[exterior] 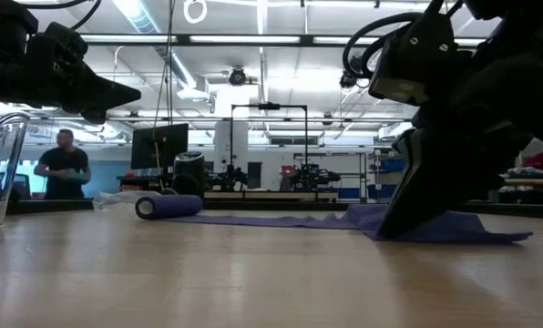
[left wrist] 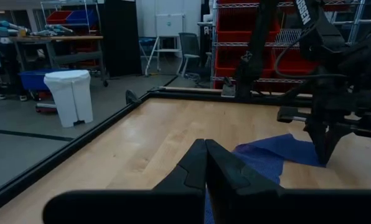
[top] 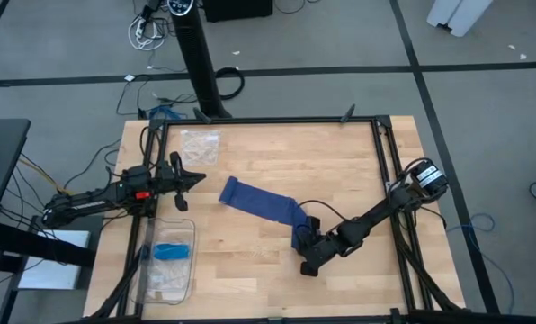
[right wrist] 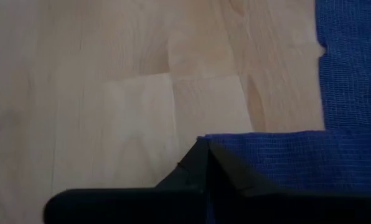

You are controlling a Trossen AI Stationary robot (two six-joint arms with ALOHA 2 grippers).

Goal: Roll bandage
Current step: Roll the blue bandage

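My right tool [top: 300,238] is clenched on the near end of the bandage [top: 259,203], a light, limp strip lying flat mid-tabletop [top: 277,153] with its far end already rolled, so I would grip an edge; my left tool [top: 199,176] waits, clenched empty.

Bright, even overhead light | ceiling tubes [exterior: 281,38] glare — low view | shadows soft, faint

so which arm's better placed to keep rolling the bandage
Probably the left. The right gripper is shut and down at one end of the bandage, while the left gripper, also shut, sits nearer the rolled end, touching nothing.
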